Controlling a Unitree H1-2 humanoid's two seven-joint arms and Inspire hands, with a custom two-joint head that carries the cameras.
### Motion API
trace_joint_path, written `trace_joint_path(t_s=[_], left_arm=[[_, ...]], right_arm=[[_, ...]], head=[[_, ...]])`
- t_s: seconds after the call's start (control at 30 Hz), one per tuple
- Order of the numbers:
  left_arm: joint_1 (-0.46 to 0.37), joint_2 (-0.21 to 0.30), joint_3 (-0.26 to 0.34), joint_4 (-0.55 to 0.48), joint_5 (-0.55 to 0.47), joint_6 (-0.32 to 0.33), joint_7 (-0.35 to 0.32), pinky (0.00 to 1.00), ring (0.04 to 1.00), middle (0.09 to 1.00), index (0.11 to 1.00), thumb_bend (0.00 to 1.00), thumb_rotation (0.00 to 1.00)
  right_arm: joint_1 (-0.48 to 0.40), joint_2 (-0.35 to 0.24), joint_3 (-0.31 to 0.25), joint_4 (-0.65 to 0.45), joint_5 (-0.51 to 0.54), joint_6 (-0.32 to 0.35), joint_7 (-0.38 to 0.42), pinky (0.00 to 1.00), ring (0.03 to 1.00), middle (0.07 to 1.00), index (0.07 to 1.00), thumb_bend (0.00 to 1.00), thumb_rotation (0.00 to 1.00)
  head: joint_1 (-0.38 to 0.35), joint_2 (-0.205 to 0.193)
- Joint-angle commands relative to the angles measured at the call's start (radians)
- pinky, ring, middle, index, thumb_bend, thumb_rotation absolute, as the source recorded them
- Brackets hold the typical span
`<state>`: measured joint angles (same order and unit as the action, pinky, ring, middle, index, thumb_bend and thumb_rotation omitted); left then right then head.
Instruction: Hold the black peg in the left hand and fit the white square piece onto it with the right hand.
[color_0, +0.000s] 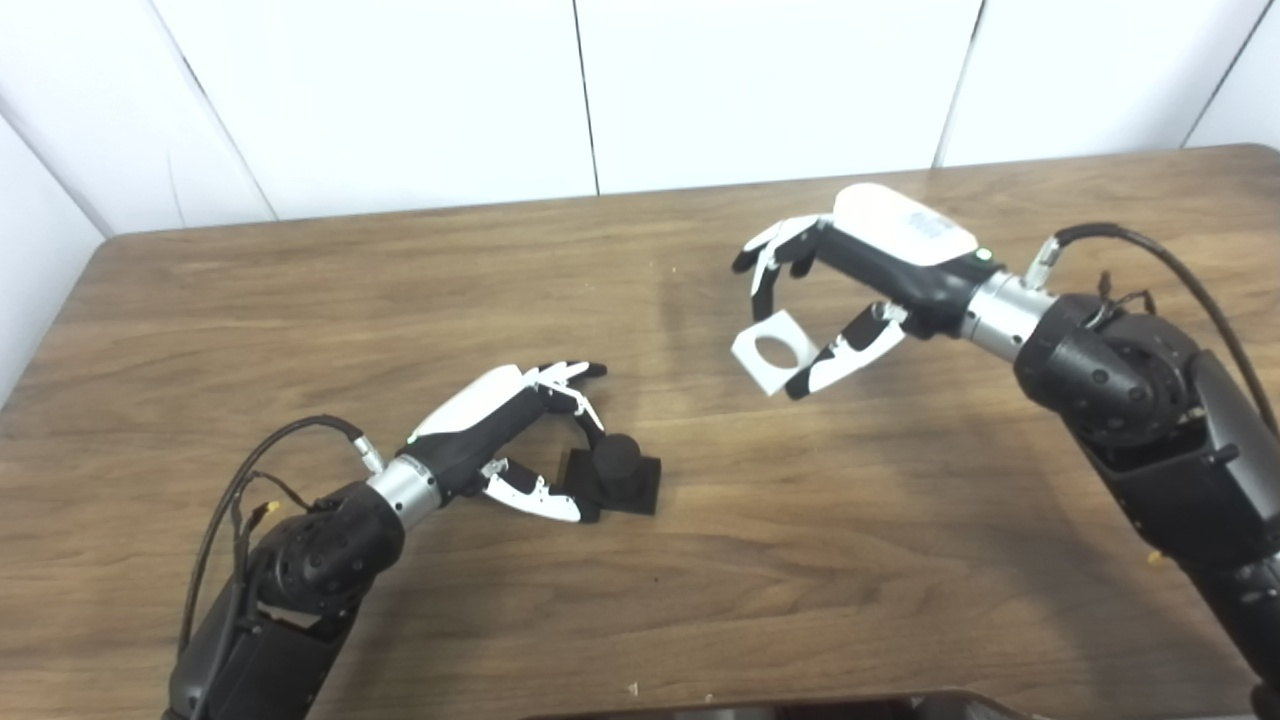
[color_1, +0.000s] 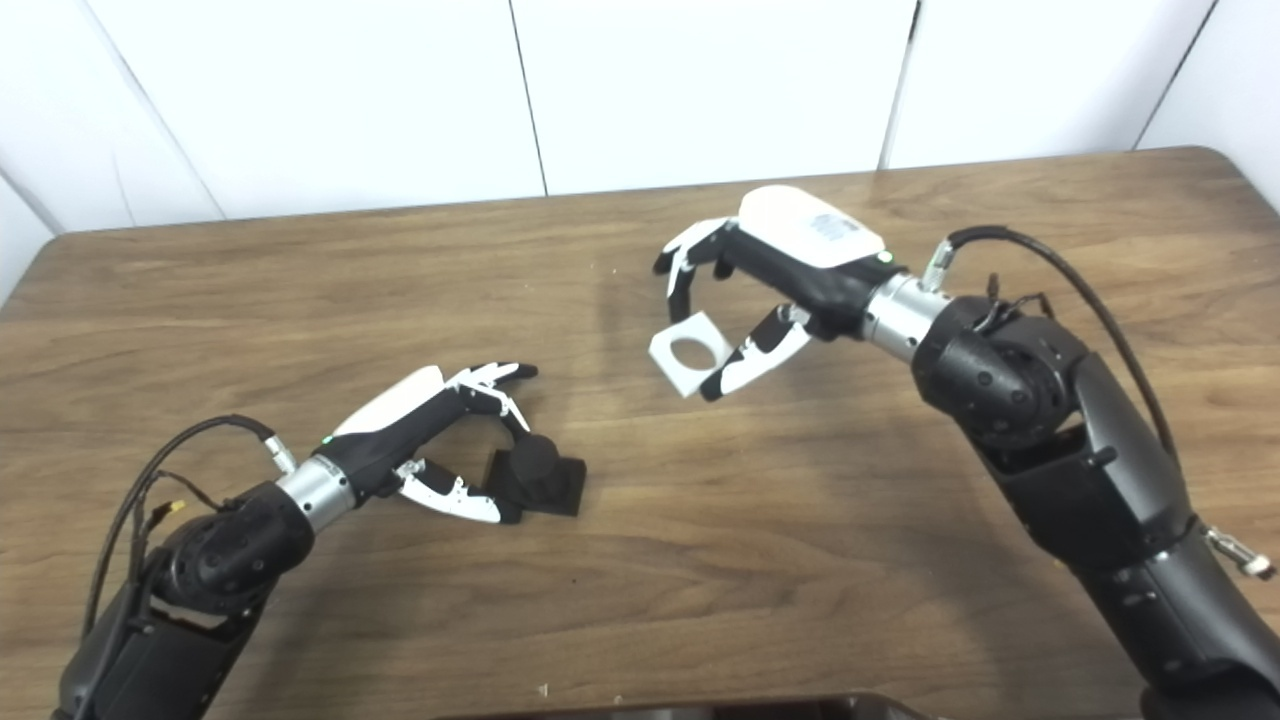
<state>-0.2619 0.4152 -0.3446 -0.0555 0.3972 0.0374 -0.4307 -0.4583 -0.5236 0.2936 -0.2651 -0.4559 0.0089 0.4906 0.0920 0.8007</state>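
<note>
The black peg (color_0: 622, 462), a short round post on a square black base, rests on the wooden table (color_0: 700, 560) left of centre. My left hand (color_0: 505, 430) is open beside it: fingers (color_0: 590, 410) are held near the top of the post and the thumb (color_0: 535, 495) is by the base's near left edge. My right hand (color_0: 865, 270) is shut on the white square piece (color_0: 772, 350), which has a round hole, pinching it between thumb and fingers above the table. The piece is tilted and sits up and to the right of the peg, well apart from it. Both also show in the right eye view: peg (color_1: 535, 465), piece (color_1: 690, 352).
The brown table runs to a white panelled wall (color_0: 760, 90) at the back. A dark edge (color_0: 800, 705) shows at the bottom centre. Cables loop off both forearms.
</note>
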Motion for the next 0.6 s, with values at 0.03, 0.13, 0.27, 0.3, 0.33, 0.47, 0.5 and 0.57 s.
trace_joint_path(t_s=[0.03, 0.13, 0.27, 0.3, 0.33, 0.47, 0.5, 0.57], left_arm=[[0.006, -0.005, -0.035, 0.026, 0.037, 0.036, -0.027, 1.0, 1.0, 0.97, 0.491, 0.52, 0.08], [0.003, -0.01, -0.037, 0.031, 0.038, 0.033, -0.023, 1.0, 1.0, 0.969, 0.491, 0.52, 0.08], [0.001, -0.014, -0.039, 0.03, 0.039, 0.04, -0.024, 1.0, 1.0, 0.97, 0.491, 0.52, 0.08], [0.001, -0.015, -0.039, 0.03, 0.04, 0.041, -0.023, 1.0, 1.0, 0.971, 0.491, 0.52, 0.08], [0.001, -0.015, -0.04, 0.03, 0.04, 0.042, -0.023, 1.0, 1.0, 0.972, 0.491, 0.52, 0.08], [0.002, -0.021, -0.04, 0.029, 0.039, 0.044, -0.019, 1.0, 1.0, 0.972, 0.491, 0.52, 0.08], [0.003, -0.023, -0.041, 0.029, 0.038, 0.046, -0.02, 1.0, 1.0, 0.973, 0.491, 0.52, 0.08], [0.003, -0.027, -0.042, 0.028, 0.039, 0.049, -0.02, 1.0, 1.0, 0.974, 0.49, 0.52, 0.08]], right_arm=[[-0.025, 0.023, -0.007, -0.06, 0.031, -0.013, 0.008, 0.64, 0.786, 0.757, 0.481, 0.52, 0.14], [-0.024, 0.047, 0.003, -0.06, 0.032, -0.019, 0.017, 0.63, 0.782, 0.755, 0.481, 0.52, 0.14], [-0.02, 0.072, 0.013, -0.059, 0.037, -0.024, 0.026, 0.63, 0.78, 0.757, 0.481, 0.52, 0.14], [-0.018, 0.081, 0.017, -0.063, 0.04, -0.018, 0.03, 0.64, 0.782, 0.757, 0.48, 0.52, 0.14], [-0.016, 0.089, 0.022, -0.067, 0.04, -0.009, 0.035, 0.66, 0.786, 0.759, 0.48, 0.52, 0.14], [-0.01, 0.118, 0.037, -0.067, 0.034, -0.001, 0.043, 0.68, 0.799, 0.766, 0.481, 0.52, 0.14], [-0.008, 0.127, 0.041, -0.062, 0.034, -0.004, 0.04, 0.69, 0.8, 0.766, 0.481, 0.52, 0.14], [-0.004, 0.138, 0.044, -0.055, 0.034, -0.01, 0.038, 0.69, 0.801, 0.765, 0.481, 0.52, 0.14]], head=[[0.009, 0.004], [0.012, 0.007], [0.017, 0.012], [0.019, 0.011], [0.02, 0.011], [0.035, 0.014], [0.039, 0.015], [0.046, 0.016]])
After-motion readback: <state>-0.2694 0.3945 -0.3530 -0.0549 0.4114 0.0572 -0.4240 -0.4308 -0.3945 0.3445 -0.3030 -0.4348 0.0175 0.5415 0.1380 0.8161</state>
